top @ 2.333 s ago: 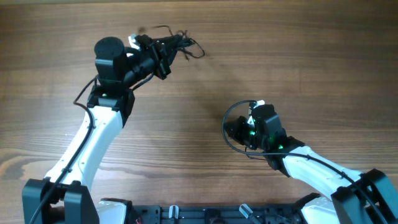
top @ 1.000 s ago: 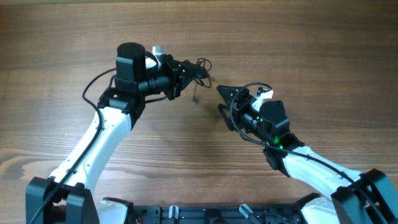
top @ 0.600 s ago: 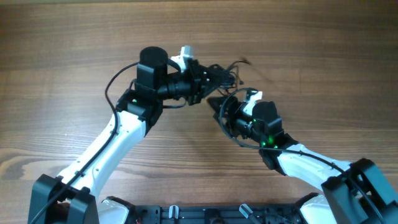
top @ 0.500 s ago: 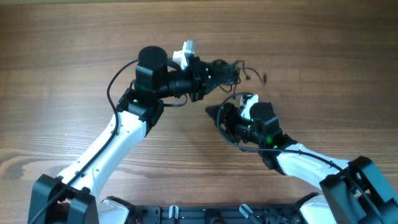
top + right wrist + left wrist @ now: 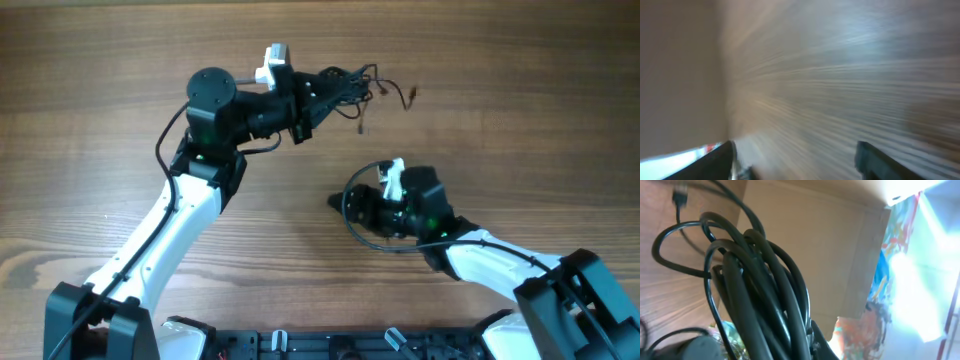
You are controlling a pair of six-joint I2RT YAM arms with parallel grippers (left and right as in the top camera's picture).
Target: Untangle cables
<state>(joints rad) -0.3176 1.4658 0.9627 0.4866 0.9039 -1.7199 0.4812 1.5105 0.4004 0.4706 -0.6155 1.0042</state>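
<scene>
Left gripper (image 5: pixel 322 90) grips cables (image 5: pixel 742 295), thickly bundled in wrist view.

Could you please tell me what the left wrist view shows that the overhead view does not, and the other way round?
Only the left wrist view: the cables up close, a thick bunch of overlapping black loops, one plug on a strand at top left, and a bright, colourful backdrop beyond.
Only the overhead view: both arms, the left hand shut on the bunch with loose ends trailing to one side, and the right hand open and empty, apart from it.
Both: the tangled bunch and the wooden table.
</scene>
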